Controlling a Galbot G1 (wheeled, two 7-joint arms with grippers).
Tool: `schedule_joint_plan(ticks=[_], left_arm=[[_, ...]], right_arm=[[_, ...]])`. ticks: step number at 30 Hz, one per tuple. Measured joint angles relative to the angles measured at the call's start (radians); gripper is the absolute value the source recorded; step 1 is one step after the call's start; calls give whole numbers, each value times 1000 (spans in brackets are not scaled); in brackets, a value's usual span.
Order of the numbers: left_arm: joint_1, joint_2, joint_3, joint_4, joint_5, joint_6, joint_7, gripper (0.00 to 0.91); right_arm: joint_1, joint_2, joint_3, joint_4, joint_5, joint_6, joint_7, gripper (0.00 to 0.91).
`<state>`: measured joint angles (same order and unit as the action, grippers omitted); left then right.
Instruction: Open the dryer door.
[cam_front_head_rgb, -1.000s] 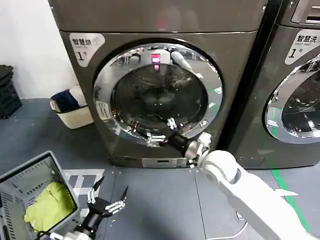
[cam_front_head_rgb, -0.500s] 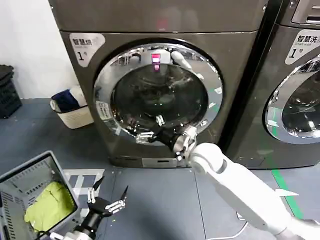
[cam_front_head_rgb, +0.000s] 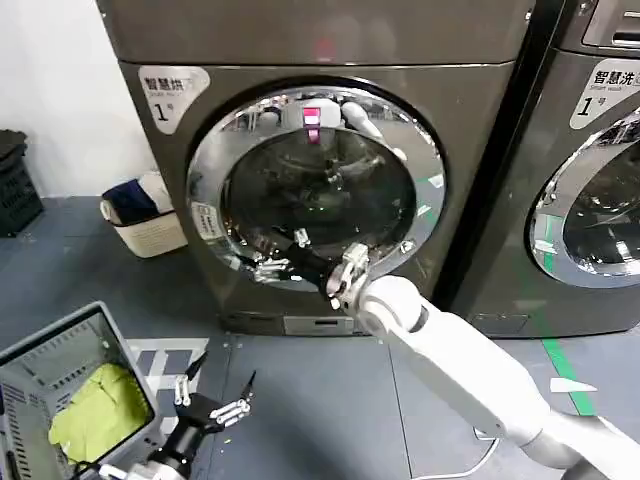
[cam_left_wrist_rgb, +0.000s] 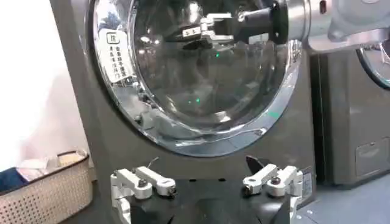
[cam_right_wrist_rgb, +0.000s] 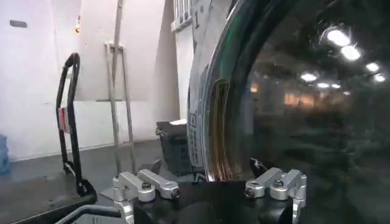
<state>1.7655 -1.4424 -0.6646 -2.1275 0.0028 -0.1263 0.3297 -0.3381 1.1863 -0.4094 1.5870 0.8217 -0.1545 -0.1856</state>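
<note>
Jaws spread, the right gripper reaches against the lower left of the dryer door; the left gripper hangs spread-jawed near the floor below the door.

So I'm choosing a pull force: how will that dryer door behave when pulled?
The dryer door looks rigid, glass in a thick chrome ring, so probably heavy. It should swing, not flex. The polished rim may be slippery for the open right gripper.
</note>
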Motion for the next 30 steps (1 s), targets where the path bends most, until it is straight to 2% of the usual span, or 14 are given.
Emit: schedule_joint_plan(ticks=[30], left_arm=[[1, -5, 2, 3, -1, -1, 1, 907]], right_arm=[[102, 107, -62, -151, 1, 13, -45, 907]])
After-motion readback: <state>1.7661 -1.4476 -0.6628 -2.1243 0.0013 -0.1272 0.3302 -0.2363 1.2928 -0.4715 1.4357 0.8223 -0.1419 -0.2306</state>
